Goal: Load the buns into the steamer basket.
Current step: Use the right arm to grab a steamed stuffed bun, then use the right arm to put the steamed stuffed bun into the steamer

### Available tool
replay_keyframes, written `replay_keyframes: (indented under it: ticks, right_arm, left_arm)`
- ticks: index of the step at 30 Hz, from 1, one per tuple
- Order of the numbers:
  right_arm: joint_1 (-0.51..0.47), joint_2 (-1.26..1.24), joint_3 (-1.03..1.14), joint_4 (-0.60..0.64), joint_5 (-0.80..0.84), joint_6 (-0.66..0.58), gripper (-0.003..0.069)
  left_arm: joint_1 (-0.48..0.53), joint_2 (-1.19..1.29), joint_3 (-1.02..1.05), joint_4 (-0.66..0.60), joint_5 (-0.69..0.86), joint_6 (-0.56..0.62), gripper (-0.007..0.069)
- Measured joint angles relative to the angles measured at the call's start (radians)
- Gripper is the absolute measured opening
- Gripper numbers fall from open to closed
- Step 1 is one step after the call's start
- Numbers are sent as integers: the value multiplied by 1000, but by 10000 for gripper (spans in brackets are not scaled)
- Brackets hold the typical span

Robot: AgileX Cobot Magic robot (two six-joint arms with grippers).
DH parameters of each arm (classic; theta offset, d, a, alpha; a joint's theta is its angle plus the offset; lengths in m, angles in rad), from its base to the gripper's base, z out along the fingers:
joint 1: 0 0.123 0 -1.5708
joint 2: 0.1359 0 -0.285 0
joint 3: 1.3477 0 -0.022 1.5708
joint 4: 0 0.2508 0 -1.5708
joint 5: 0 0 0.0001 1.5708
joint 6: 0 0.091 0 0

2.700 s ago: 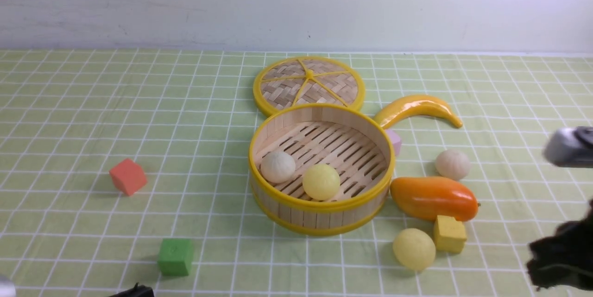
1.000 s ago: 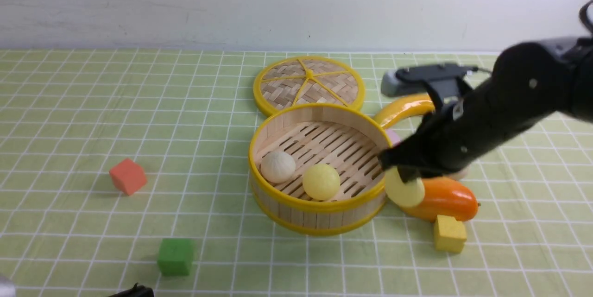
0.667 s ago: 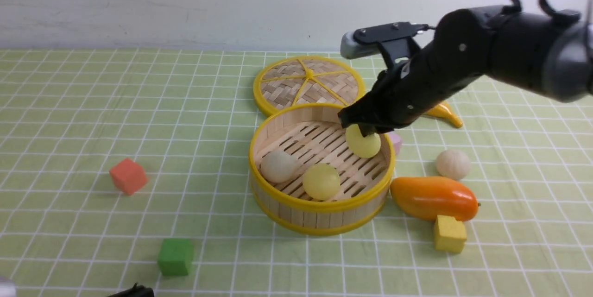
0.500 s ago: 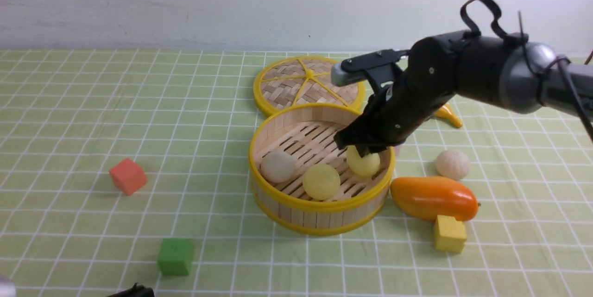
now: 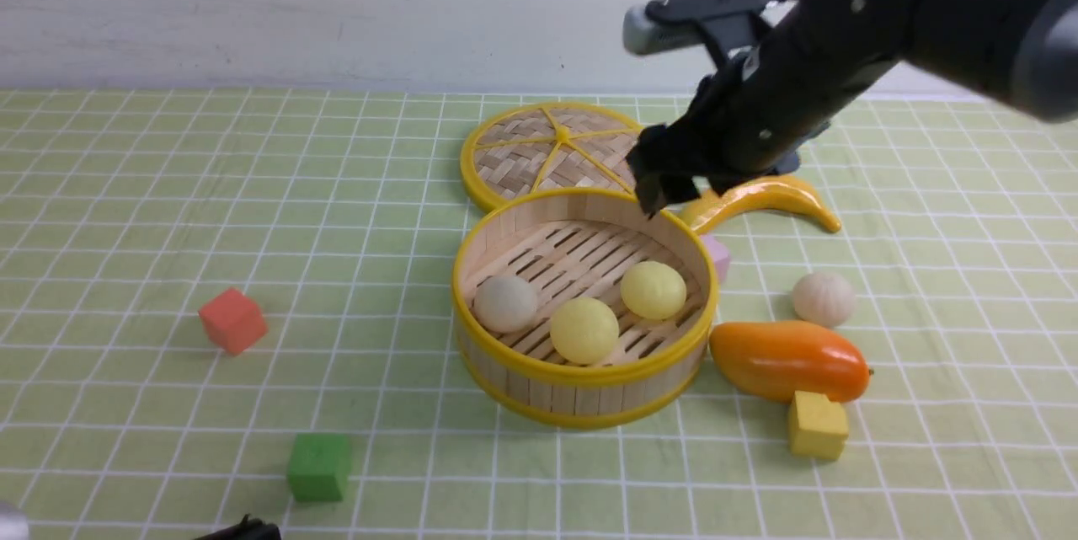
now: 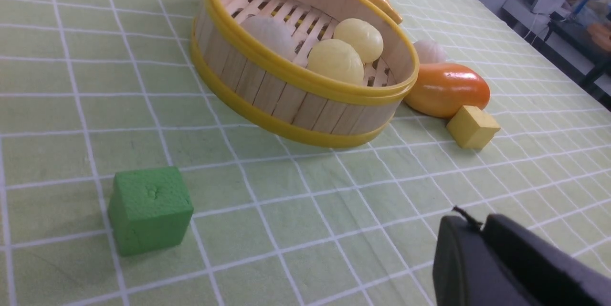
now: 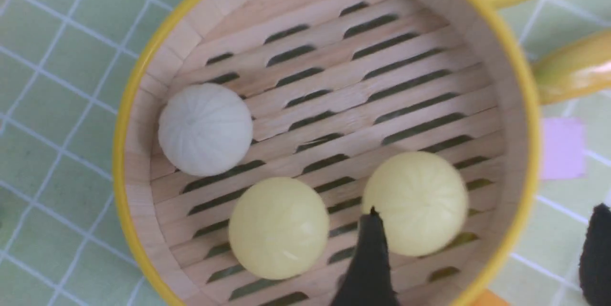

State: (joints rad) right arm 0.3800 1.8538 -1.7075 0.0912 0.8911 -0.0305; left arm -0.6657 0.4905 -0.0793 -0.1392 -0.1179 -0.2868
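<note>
The steamer basket (image 5: 581, 392) stands mid-table. Three buns lie in it: one off-white pleated (image 5: 505, 302) and two pale yellow (image 5: 584, 330) (image 5: 653, 290). The right wrist view shows them from above: white (image 7: 205, 128), yellow (image 7: 278, 227), yellow (image 7: 415, 202). The fourth bun, off-white (image 5: 823, 298), lies on the cloth to the right of the basket, behind the mango. My right gripper (image 5: 661, 186) is open and empty, raised above the basket's far right rim; its fingers (image 7: 370, 258) are well clear of the buns. My left gripper (image 6: 477, 229) is shut and empty, raised near the front edge.
The woven lid (image 5: 562, 154) lies behind the basket. A banana (image 5: 762, 196), a pink block (image 5: 717, 258), an orange mango (image 5: 787, 359) and a yellow cube (image 5: 815, 425) crowd the basket's right side. A red cube (image 5: 232, 320) and a green cube (image 5: 318, 466) lie to the left.
My right gripper carried a yellow bun from the cloth into the basket, let it go on the right of the floor, opened and rose toward the far rim.
</note>
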Motion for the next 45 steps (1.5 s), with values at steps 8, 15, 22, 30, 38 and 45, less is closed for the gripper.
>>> replay_keyframes:
  ticks: [8, 15, 22, 30, 38, 45]
  right_arm:
    - [-199, 96, 43, -81, 61, 146, 385]
    - [-254, 207, 49, -13, -17, 147, 300]
    - [-259, 241, 49, -15, -75, 147, 296]
    - [-259, 264, 49, -22, -92, 147, 283]
    - [-259, 271, 49, -22, -84, 105, 139]
    - [-256, 194, 50, -7, -57, 62, 5]
  left_arm:
    - [0, 0, 0, 0, 0, 0, 57]
    - [0, 0, 0, 0, 0, 0, 71]
    - [0, 0, 0, 0, 0, 0, 76]
    - [0, 0, 0, 0, 0, 0, 85]
    - [0, 0, 0, 0, 0, 0, 90]
    - [0, 0, 0, 0, 0, 0, 90]
